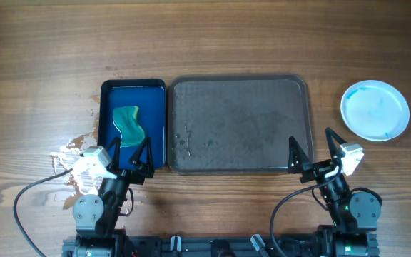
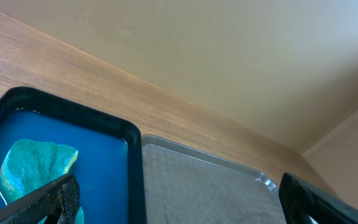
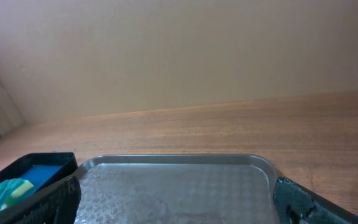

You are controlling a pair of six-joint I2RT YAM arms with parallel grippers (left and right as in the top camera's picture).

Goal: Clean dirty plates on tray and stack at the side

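The dark grey-brown tray (image 1: pixel 240 86) lies mid-table with no plates on it, only wet marks on its face. It also shows in the left wrist view (image 2: pixel 216 186) and the right wrist view (image 3: pixel 179 180). A round white plate with bluish wash (image 1: pixel 374 110) rests on the table to the right of the tray. I cannot tell whether other plates lie beneath it. My left gripper (image 1: pixel 130 153) (image 2: pixel 179 211) is open and empty to the left of the tray. My right gripper (image 1: pixel 311 153) (image 3: pixel 176 208) is open and empty at the tray's near right corner.
A smaller deep-blue tray (image 1: pixel 155 93) with blue water and a green sponge (image 1: pixel 129 123) sits against the big tray's left side. It also shows in the left wrist view (image 2: pixel 132 134). Spilled water shines white on the wood at the left.
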